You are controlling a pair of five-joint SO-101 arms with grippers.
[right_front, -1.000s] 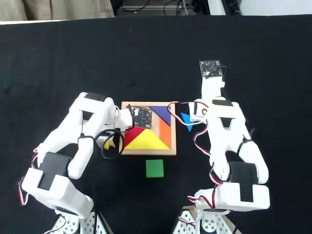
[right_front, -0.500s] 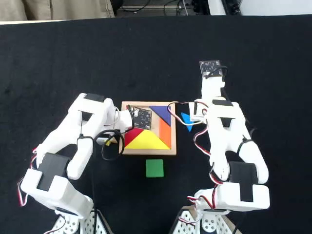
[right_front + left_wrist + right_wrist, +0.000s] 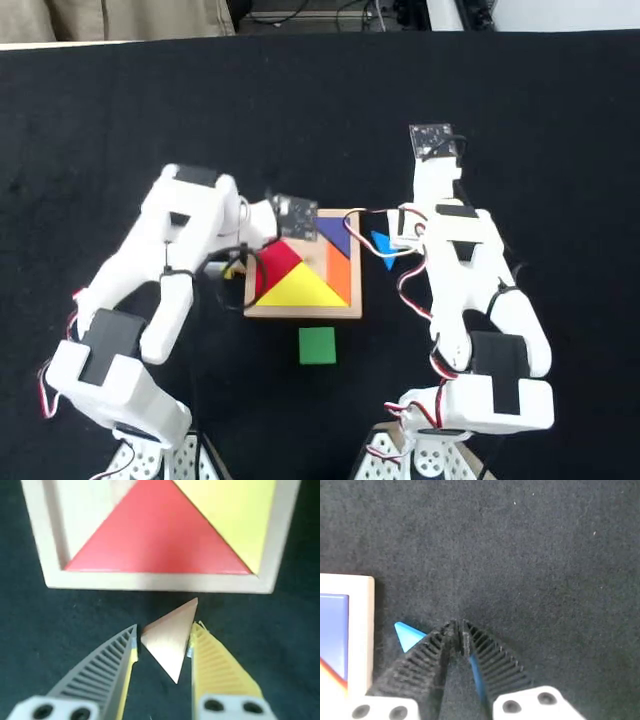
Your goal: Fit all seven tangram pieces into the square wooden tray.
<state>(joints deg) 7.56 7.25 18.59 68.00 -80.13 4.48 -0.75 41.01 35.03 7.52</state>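
The square wooden tray [image 3: 254, 300] holds a red triangle [image 3: 278, 265], a yellow triangle [image 3: 300, 290], an orange piece [image 3: 338, 268] and a dark blue piece [image 3: 330, 232]. In the left wrist view the red triangle [image 3: 155, 540] and yellow triangle [image 3: 230, 515] lie beside bare tray floor [image 3: 90, 510]. My left gripper [image 3: 162, 642] is shut on a small yellowish triangle [image 3: 170, 640] just outside the tray's left edge [image 3: 235, 268]. My right gripper [image 3: 457, 630] is shut and empty over a blue triangle [image 3: 407, 636], which lies right of the tray [image 3: 381, 245].
A green square [image 3: 317, 345] lies on the black cloth in front of the tray. Both arms flank the tray closely. Open cloth stretches across the far half of the table and to both sides.
The left arm's wrist has drawn back toward the far side, uncovering more of the red triangle. The small yellowish triangle has shifted with the gripper along the tray's left edge. The right arm is still.
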